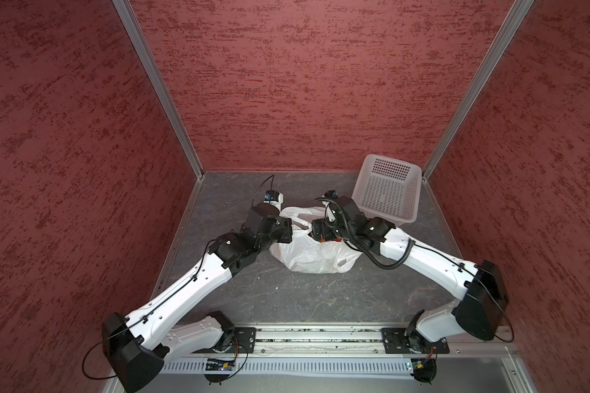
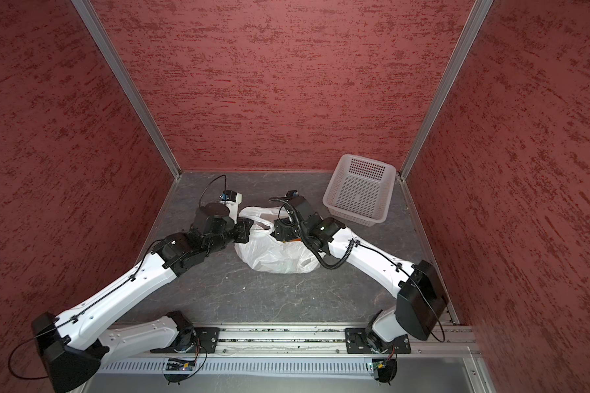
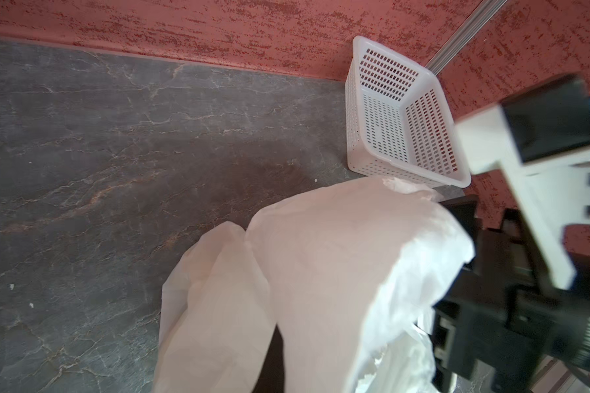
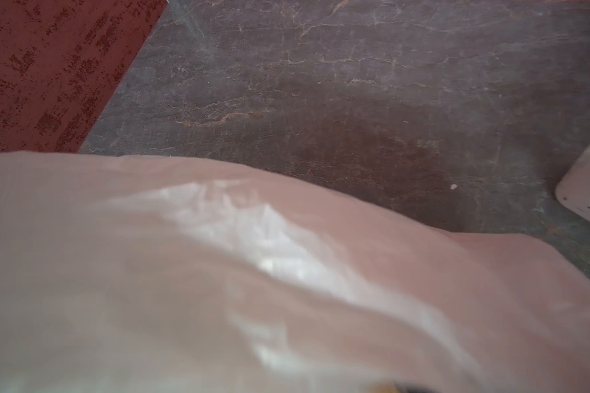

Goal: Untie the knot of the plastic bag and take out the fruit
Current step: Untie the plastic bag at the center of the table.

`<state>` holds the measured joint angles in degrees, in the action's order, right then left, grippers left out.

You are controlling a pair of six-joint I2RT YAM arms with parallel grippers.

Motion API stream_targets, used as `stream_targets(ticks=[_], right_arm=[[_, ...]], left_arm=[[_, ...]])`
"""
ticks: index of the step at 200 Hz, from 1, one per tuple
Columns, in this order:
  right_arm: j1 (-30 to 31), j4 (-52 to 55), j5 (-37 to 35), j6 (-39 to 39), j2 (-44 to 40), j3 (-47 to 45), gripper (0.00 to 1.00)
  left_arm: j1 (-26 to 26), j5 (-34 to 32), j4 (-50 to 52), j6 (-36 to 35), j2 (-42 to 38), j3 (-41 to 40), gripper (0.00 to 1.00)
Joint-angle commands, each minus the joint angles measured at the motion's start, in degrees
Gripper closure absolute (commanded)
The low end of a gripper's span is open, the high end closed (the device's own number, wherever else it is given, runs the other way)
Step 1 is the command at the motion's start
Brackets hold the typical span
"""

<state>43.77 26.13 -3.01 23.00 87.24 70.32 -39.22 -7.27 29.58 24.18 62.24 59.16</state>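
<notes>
Crowding the crinkly white plastic bag (image 1: 312, 255) on the grey marbled counter (image 1: 286, 296), the left hand (image 1: 289, 232) is clamped on its thin film; the right hand (image 1: 316, 236), opposite, hides its jaws, so I cannot tell whether they hold anything. A perforated white basket (image 1: 389, 190) sits in the far right corner; bare counter stretches in front.

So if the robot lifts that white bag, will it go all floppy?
Probably floppy: the plastic bag is thin, crinkled and slumped on the table. Likely bottom-heavy too, since its lower part bulges. Its shiny film might slip.
</notes>
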Motion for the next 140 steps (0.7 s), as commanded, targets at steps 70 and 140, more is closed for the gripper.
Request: stream_targets(ticks=[70,140], right_arm=[[6.05,-8.68,7.43,5.98,-5.93,-17.56,0.11],[6.68,-9.08,7.49,5.56,-7.88,-19.75,0.10]], left_arm=[[0.20,-6.72,1.92,3.57,-1.02,-0.78,0.71],[-1.20,4.40,4.17,-0.55,1.04,2.48,0.16]])
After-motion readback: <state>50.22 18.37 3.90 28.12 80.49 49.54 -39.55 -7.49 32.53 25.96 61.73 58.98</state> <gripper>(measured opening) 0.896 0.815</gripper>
